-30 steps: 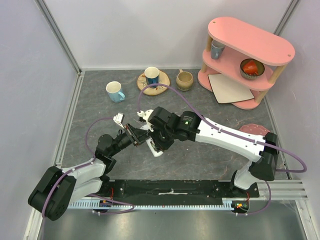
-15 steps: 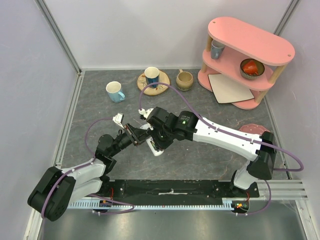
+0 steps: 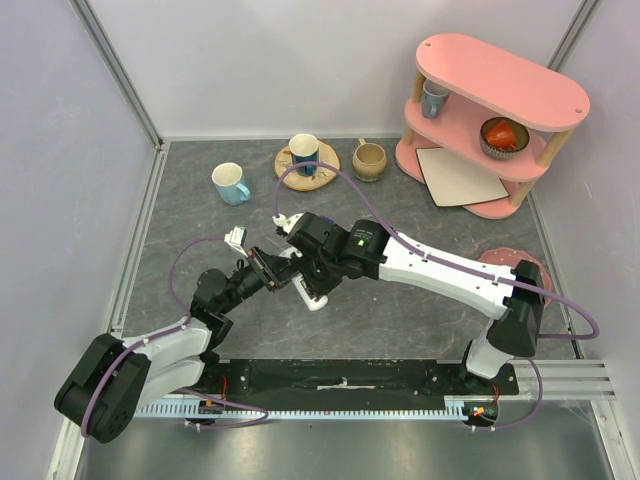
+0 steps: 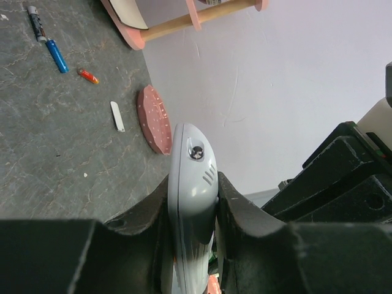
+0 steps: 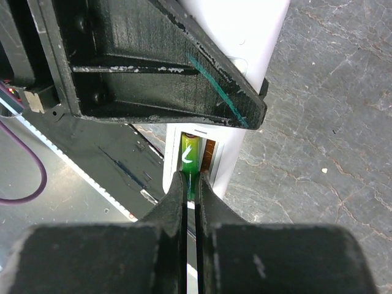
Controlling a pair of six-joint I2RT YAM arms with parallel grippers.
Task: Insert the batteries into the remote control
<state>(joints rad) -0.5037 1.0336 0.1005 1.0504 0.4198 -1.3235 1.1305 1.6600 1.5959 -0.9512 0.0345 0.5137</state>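
Where the left arm ended: the left gripper [image 3: 266, 270] was clamped on the remote control [image 4: 191, 159], one black finger on each broad face. It held the remote off the table [image 3: 400, 320] at mid-table.
Blue mug [image 3: 231, 183]: stood upright behind the left gripper and well apart from it.
Remote control: slim and white. In the right wrist view its back faced the camera, with the slot open.
Green battery [image 5: 188, 156]: lay lengthwise in that slot, with a brown strip just beside it.
Right gripper [image 5: 192, 182]: the fingers were drawn almost together, with their tips at the near end of the green battery. Green showed in the thin slit between them. I could not tell whether they pinched it or only touched it.
Mug on coaster [image 3: 303, 150]: stood upright on a round wooden coaster [image 3: 323, 169] at the back of the table.
Tan mug [image 3: 369, 158]: stood upright just right of the coaster.
Loose batteries: seen only in the left wrist view. A dark grey battery [image 4: 37, 22] and a blue battery [image 4: 57, 56] lay nearly end to end on the table. A red battery [image 4: 88, 76] lay near them, and none of the three was touched by a gripper.
White strip [image 4: 117, 116]: a small flat piece that lay just beside the reddish disc [image 4: 155, 119].
Pink shelf [image 3: 500, 80]: stood in the back right corner. It held a cup [image 3: 434, 97], a bowl with something red in it [image 3: 503, 135] and a white card [image 3: 458, 177] on the lowest tier.
Reddish disc: lay flat on the table at the right, partly under the right arm in the top view.
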